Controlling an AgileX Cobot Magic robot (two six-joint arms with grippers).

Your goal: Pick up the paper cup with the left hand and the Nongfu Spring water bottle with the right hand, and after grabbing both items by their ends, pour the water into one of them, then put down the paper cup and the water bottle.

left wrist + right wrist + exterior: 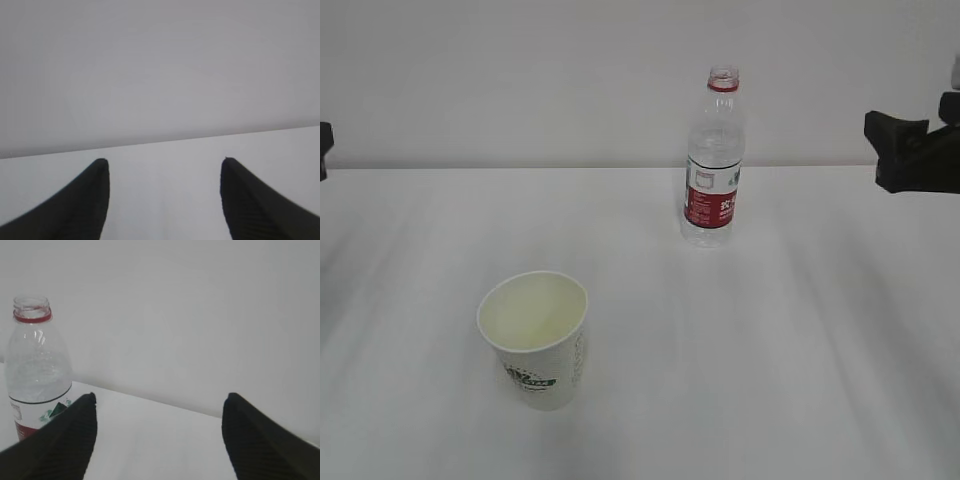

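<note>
upright and uncapped, bottle [713,160] mid-table toward right gripper [159,437], left of its spread, empty jaws; cup [535,338] nearer front-left, unseen past left gripper [164,200], jaws likewise spread, neither yet grasped.

White tapered paper cup [534,339] with green logo, upright, empty, near table's front edge; tall clear uncapped red-labelled plastic bottle [713,160] upright toward back edge.
</note>
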